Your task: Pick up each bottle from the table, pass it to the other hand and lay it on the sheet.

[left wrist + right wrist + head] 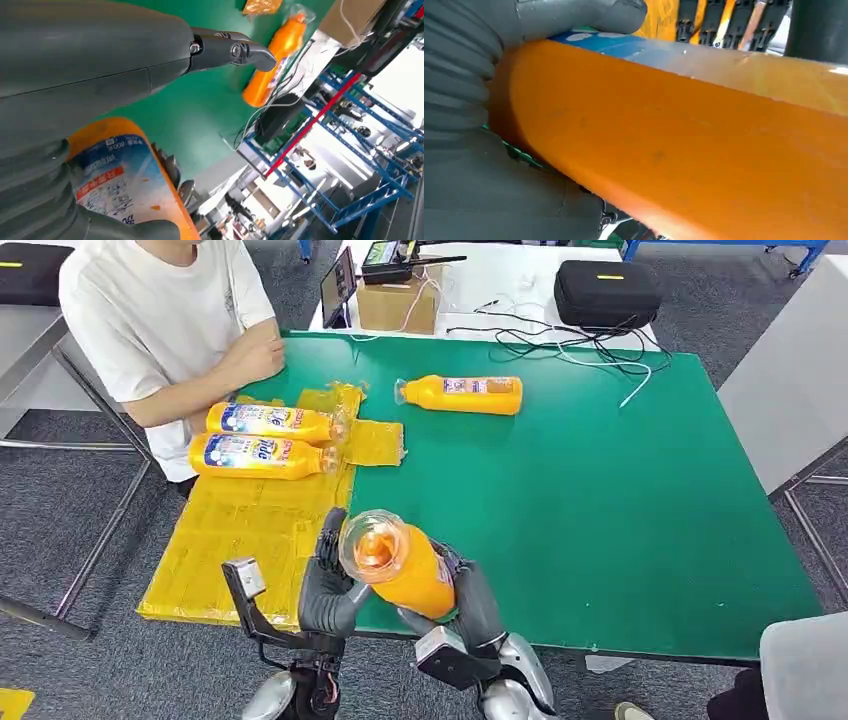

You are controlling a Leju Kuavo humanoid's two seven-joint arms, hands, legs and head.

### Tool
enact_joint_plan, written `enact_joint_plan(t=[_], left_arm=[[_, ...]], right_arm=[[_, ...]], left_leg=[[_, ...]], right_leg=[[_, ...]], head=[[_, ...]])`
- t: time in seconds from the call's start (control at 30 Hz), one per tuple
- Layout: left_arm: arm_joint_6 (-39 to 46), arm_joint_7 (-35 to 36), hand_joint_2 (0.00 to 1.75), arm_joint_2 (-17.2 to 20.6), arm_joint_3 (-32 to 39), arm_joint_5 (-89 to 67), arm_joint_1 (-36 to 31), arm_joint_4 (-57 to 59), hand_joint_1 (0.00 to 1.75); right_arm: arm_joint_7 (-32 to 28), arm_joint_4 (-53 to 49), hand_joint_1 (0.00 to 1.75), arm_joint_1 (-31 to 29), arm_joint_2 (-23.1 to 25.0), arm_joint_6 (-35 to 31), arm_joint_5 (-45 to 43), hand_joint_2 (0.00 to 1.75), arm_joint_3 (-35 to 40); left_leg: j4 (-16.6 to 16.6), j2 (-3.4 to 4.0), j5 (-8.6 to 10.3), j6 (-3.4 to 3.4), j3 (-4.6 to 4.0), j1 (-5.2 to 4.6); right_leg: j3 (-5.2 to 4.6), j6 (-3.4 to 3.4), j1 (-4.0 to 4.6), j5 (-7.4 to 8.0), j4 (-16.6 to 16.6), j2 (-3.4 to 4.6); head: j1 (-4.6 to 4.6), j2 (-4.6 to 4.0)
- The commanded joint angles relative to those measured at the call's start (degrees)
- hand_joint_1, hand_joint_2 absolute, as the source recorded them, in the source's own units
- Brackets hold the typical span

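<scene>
Head view: held bottle [400, 565] raised above the near edge of the green table [600, 510], cap end tipped toward the camera, gripped by the right hand [470, 602] around its lower body with the left hand [328, 585] open at its side, just off the yellow sheet [240, 530]. Two bottles [265, 440] lying side by side on the sheet. Fourth bottle [462, 394] lying on the table beyond the sheet. Seated person [170, 320] at the table's far left corner.

Left wrist view: left hand [75, 125] open beside the labelled bottle, one finger [235, 50] stretched out.

Right wrist view: right hand [469, 150] wrapped around the orange body, thumb [584, 15] pressed over it.
</scene>
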Motion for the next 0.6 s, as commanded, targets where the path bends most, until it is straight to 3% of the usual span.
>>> enact_joint_plan(t=[0.03,0.33,0.47,0.6], left_arm=[[-2.8,0.4,1.75,1.4,-3.4,-0.8,-1.0,1.0,0.00],[-3.1,-0.2,1.75,1.9,-2.4,-1.7,0.2,-0.1,0.00],[9.4,-9.6,1.75,1.6,-1.2,-13.9,0.4,0.8,0.00],[12.3,-12.0,1.75,2.8,-1.8,-16.2,1.6,2.7,0.00]], right_arm=[[-0.1,7.0,1.75,-3.6,-0.2,1.2,-0.2,1.75,5.1],[-0.3,7.1,1.75,-2.9,-0.2,0.9,-1.3,1.75,4.4],[-0.8,5.0,1.75,-1.0,-0.3,0.4,-3.2,1.75,2.8],[-0.9,3.1,1.75,0.5,0.1,0.5,-7.4,1.75,-0.3]], left_leg=[[0.0,0.06,-0.04,-0.10,0.14,0.08],[0.0,0.05,-0.03,-0.06,0.11,0.04],[0.0,-0.04,-0.04,-0.09,0.14,0.08],[0.0,-0.04,-0.05,-0.11,0.17,0.07]], right_leg=[[0.14,-0.12,0.08,-0.01,0.0,0.04],[0.10,-0.08,0.05,-0.02,0.0,0.03],[0.18,-0.11,0.08,-0.04,-0.1,-0.06],[0.19,-0.14,0.08,-0.06,-0.1,-0.06]], head=[[0.02,-0.02],[0.00,-0.02],[0.00,-0.02],[0.00,0.00]])
